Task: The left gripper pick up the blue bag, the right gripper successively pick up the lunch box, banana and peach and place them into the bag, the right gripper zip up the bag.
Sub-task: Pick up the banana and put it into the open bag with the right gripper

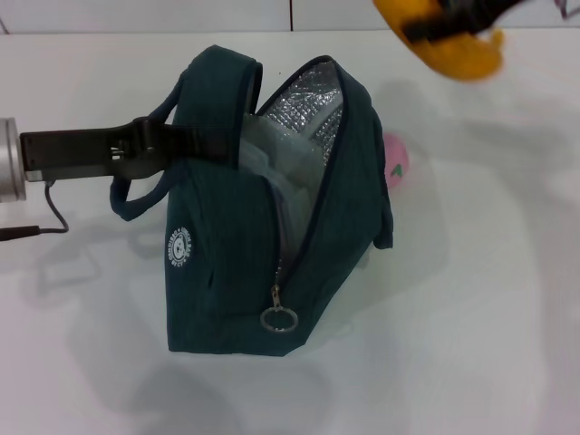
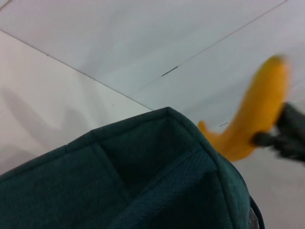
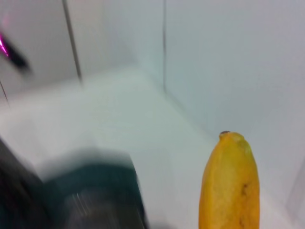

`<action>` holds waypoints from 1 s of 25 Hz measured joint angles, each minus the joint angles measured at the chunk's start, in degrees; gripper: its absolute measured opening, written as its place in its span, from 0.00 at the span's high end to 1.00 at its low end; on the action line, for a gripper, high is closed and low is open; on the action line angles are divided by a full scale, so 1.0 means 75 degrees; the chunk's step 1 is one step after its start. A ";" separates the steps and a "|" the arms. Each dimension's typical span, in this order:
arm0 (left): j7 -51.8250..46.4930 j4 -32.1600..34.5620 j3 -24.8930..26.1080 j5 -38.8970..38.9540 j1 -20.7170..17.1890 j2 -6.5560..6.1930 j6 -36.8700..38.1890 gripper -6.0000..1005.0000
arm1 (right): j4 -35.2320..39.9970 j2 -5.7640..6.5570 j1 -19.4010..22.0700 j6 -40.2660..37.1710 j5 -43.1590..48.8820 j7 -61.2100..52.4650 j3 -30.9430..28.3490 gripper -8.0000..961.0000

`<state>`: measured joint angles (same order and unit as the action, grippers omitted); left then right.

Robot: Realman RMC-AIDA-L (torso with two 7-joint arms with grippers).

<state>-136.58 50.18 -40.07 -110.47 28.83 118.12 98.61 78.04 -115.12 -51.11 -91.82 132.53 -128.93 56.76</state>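
The step in hand is the banana transfer. The blue bag, a large dark teal-blue fabric tote with silver foil lining and a ring zipper pull, stands on the white table with its mouth unzipped. The left gripper, a black two-fingered claw on a silver wrist, is clenched on the left rim of the bag's opening and holds that side up. A clear plastic form shows inside the bag against the foil; this is judged to be the lunch box, already loaded. The right gripper, black and partly out of view, grasps the long curved yellow-orange banana above and beyond the bag's far right corner, well clear of the opening. The small round pink peach rests on the table just beside the bag's right wall. The next move calls for carrying the banana over the open mouth, aligning its length with the slot, lowering it in and only then releasing
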 joint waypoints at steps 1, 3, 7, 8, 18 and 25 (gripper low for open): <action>0.0000 0.0000 0.0000 0.0000 -0.0003 0.0003 0.0000 0.96 | 0.0169 0.0002 0.0161 0.0105 -0.0487 0.0072 -0.0006 0.50; 0.0003 0.0000 0.0000 0.0001 -0.0009 0.0010 0.0001 0.96 | 0.0408 -0.0001 0.0497 0.0284 -0.1715 0.0339 -0.0033 0.49; 0.0007 0.0000 -0.0003 0.0001 -0.0011 0.0021 0.0000 0.96 | 0.0349 -0.0045 0.0950 0.0358 -0.3765 0.0982 -0.0087 0.49; 0.0010 0.0000 -0.0007 0.0001 -0.0011 0.0024 0.0000 0.96 | 0.0189 -0.0050 0.1032 0.0337 -0.4187 0.1160 -0.0053 0.48; 0.0029 0.0000 -0.0010 0.0001 0.0045 0.0058 -0.0011 0.96 | -0.2976 -0.0014 0.0973 0.0021 -0.6556 0.2336 0.0143 0.47; 0.0038 0.0000 0.0003 -0.0001 0.0043 0.0071 -0.0023 0.96 | -0.4649 -0.0051 0.0865 -0.0046 -0.6879 0.2906 0.0180 0.45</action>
<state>-136.29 50.18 -40.05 -110.47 29.15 118.66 98.44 43.17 -115.50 -44.62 -92.16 80.94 -107.13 58.11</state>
